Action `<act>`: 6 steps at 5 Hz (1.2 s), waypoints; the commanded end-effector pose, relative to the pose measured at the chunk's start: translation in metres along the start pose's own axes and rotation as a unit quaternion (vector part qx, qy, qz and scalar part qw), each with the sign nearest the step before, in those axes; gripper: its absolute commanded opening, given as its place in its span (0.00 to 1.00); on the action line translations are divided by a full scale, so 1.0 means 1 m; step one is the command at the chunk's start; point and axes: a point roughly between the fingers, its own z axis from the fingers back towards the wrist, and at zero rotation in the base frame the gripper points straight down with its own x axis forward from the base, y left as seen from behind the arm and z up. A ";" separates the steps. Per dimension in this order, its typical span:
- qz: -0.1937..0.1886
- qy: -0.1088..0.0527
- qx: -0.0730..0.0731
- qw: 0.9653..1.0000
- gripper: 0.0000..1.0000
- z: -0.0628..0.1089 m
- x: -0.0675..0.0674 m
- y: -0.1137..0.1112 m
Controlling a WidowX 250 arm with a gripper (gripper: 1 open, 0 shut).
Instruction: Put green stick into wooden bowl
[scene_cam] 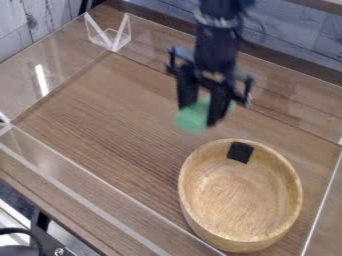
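My gripper (207, 98) hangs over the wooden tabletop, pointing almost straight down, its black fingers shut on the green stick (197, 114). The stick's lower end sticks out below the fingers and is off the table. The wooden bowl (242, 193), round and light tan, sits at the lower right, just below and to the right of the stick. A small black patch is stuck inside the bowl near its far rim.
Clear acrylic walls (54, 70) fence the table on the left, front and right. A small clear bracket (107, 32) stands at the back left. A grey wall runs along the back.
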 end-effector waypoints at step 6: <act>-0.093 -0.047 0.010 0.995 0.00 -0.025 -0.008 -0.084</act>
